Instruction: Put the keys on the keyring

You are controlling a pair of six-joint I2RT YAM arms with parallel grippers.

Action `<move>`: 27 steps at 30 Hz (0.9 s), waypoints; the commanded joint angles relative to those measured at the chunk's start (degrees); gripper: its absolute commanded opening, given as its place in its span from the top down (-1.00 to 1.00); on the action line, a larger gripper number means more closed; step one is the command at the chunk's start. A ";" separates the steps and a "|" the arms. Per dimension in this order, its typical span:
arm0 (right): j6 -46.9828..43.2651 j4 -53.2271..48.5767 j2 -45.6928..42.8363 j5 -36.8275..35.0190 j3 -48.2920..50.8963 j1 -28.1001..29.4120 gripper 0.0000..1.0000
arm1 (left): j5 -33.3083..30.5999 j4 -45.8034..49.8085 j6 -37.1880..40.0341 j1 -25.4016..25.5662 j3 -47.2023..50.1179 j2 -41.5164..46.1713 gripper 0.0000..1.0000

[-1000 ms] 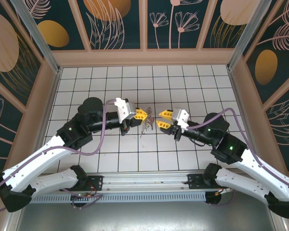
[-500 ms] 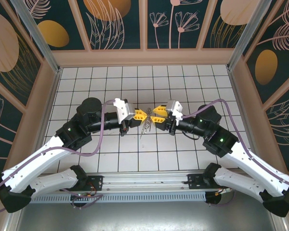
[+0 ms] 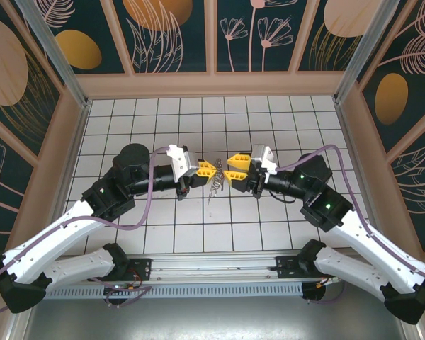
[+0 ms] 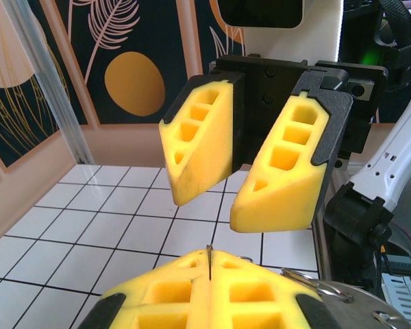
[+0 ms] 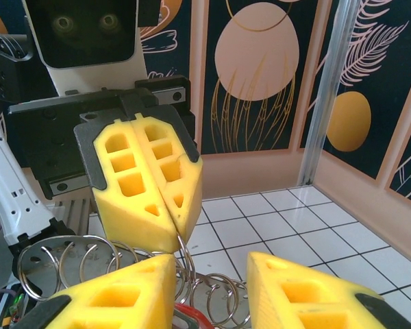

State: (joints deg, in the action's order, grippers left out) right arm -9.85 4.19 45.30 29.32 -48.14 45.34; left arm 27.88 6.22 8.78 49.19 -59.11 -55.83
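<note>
Both arms meet mid-table: the left gripper (image 3: pixel 212 168) clamps the thin silvery wire keyring (image 5: pixel 183 257) aloft, with the small red-headed key (image 5: pixel 190 314) beneath. This presents it to the spread-open right gripper (image 3: pixel 228 168), likely for threading.

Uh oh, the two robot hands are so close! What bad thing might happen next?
The left fingers pinch the metal rings only at their very tips, so a tug might pull the bunch loose. The open right fingers straddle the tangled rings and might clamp the wrong loop. Both sets of fingers are nearly touching, so they might bump.
</note>
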 commanded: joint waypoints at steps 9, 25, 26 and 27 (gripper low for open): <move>2.40 1.82 3.46 10.43 -0.31 -0.61 0.27 | -0.61 -0.83 0.87 0.12 -0.22 0.75 1.00; 1.43 0.52 5.46 8.88 -1.55 -0.95 0.68 | 0.17 -0.77 0.62 0.11 -0.22 0.73 1.00; 1.33 0.31 5.56 8.62 -1.67 -0.96 0.72 | 0.20 -0.70 0.61 0.11 -0.21 0.73 1.00; 1.16 0.09 5.54 8.44 -1.78 -1.04 0.77 | 0.25 -0.65 0.63 0.11 -0.21 0.81 1.00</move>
State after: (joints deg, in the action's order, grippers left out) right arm -8.51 4.05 50.54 38.41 -48.14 44.58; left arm 27.90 7.03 8.80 49.19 -59.11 -55.83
